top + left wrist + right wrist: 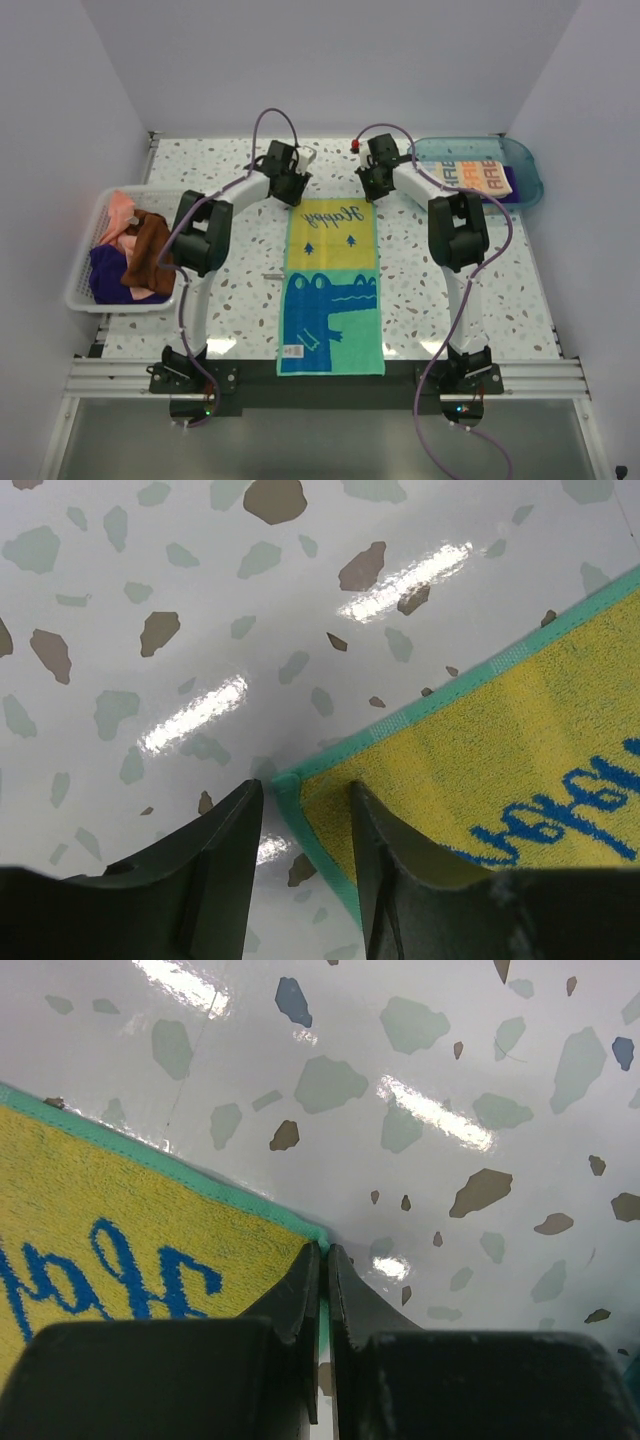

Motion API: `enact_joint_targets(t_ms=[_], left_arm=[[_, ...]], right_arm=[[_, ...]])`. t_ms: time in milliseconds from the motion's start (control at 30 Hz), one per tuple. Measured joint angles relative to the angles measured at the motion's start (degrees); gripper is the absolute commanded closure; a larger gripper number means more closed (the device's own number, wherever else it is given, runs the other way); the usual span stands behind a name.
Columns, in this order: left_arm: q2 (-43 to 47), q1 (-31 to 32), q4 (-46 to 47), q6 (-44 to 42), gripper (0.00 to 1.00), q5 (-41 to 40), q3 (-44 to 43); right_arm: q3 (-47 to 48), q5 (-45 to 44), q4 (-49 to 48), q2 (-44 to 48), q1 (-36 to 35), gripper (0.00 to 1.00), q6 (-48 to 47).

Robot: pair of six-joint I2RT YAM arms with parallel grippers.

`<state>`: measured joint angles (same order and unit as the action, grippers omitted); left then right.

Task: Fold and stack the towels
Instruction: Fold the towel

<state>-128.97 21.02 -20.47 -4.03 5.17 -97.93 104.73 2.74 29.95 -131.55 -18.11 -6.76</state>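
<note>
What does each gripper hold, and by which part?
The right gripper pinches the crocodile towel by its far right corner; left gripper, open, straddles the other corner.

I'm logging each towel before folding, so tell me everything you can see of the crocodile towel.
The towel is long, terry-looking cloth with a teal border. The far half is yellow with blue "Happy" lettering and small trees; the near half shows a blue crocodile on green, a small label by one corner. It lies flat, unfolded, on the table. The left gripper straddles its far left corner with open jaws; the right gripper is shut on its far right corner.
</note>
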Motion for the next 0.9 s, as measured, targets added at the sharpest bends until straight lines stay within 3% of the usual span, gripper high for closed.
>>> enact_joint_targets(t_ms=[133,267,300,400,667,900], left_arm=[[-1.1,0.1,-1.1,0.6,0.64,-1.1,-1.9],[-1.5,1.0,-1.7,1.0,0.80,-2.8,-2.6],[-1.5,1.4,-1.8,1.0,0.91,-3.6,-2.7],[-1.5,2.3,-1.8,1.4,1.00,-5.5,-2.7],[-1.5,2.4,-2.2,1.4,1.00,-7.4,-3.4],[-4.7,0.7,-4.4,1.6,1.00,-10.3,-13.7]], right_arm=[[-0.3,0.0,-0.3,0.2,0.0,1.00,-0.2],[-1.0,0.0,-1.0,0.5,-0.1,1.00,-0.4],[-1.1,0.0,-1.0,0.6,-0.1,1.00,-0.4],[-1.2,0.0,-1.2,0.7,-0.1,1.00,-0.4],[-0.4,0.1,-0.5,0.7,-0.1,1.00,-0.4],[9.9,-2.1,0.4,-1.2,-0.2,1.00,-0.3]])
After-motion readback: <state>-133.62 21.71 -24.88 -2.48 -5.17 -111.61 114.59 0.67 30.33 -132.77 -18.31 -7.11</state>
